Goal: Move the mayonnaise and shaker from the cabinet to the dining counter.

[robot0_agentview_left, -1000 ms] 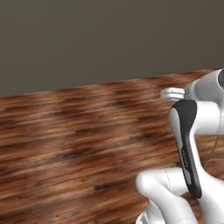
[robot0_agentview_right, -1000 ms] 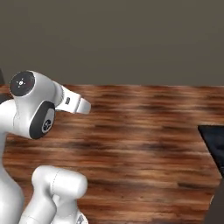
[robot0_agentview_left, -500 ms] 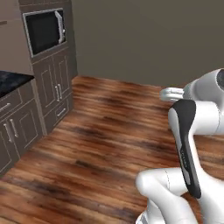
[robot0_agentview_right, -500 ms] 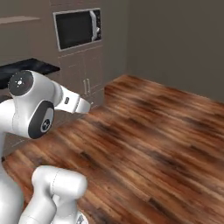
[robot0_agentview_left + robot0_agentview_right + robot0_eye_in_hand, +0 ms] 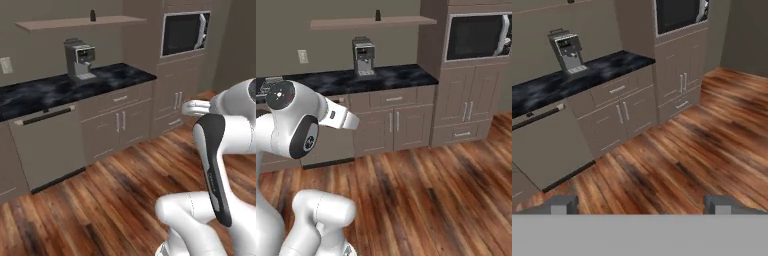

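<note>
The two-finger gripper point(image 5: 642, 204) hangs with its small dark fingertips point(image 5: 562, 204) spread wide and nothing between them, above the reddish-brown plank floor point(image 5: 677, 165). Ahead stands a black marble worktop point(image 5: 60, 89) carrying a silver coffee machine point(image 5: 80, 59). Above it, on the long flat tan-brown open wall shelf board point(image 5: 80, 22), stands the tiny dark, near-black shaker point(image 5: 92, 15), upright near the middle. A black built-in microwave point(image 5: 476, 36) sits in the tall taupe unit point(image 5: 468, 107) to the right

shaker point(image 5: 92, 15) perhaps too small for detail, microwave point(image 5: 679, 14) cut off
</note>
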Tool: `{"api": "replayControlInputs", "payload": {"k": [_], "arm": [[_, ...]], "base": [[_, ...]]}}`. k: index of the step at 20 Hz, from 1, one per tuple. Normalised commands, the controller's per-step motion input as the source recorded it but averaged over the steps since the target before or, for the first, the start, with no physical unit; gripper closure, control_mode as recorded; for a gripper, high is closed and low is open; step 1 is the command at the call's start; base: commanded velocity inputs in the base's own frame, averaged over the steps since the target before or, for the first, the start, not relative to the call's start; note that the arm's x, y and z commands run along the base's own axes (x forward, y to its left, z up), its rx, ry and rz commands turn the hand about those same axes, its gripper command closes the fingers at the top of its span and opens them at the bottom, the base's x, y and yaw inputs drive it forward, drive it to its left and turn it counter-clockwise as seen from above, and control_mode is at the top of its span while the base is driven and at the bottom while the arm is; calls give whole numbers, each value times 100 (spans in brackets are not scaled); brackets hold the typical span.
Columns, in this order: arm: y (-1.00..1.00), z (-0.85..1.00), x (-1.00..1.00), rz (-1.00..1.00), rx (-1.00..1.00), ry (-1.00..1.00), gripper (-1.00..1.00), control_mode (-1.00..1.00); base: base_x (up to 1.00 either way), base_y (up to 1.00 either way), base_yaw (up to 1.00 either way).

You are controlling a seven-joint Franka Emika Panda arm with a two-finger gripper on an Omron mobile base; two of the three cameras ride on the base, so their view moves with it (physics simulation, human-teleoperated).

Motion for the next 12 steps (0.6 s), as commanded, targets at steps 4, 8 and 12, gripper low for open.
{"api": "replayControlInputs", "payload": {"k": [4,8,12], "arm": [[0,0,0,0,0,0,-100,100],[0,0,0,0,0,0,-100,100],[0,0,0,0,0,0,-100,100]], "base": [[58,4,52],[33,-32,13],[27,-48,0]]}}
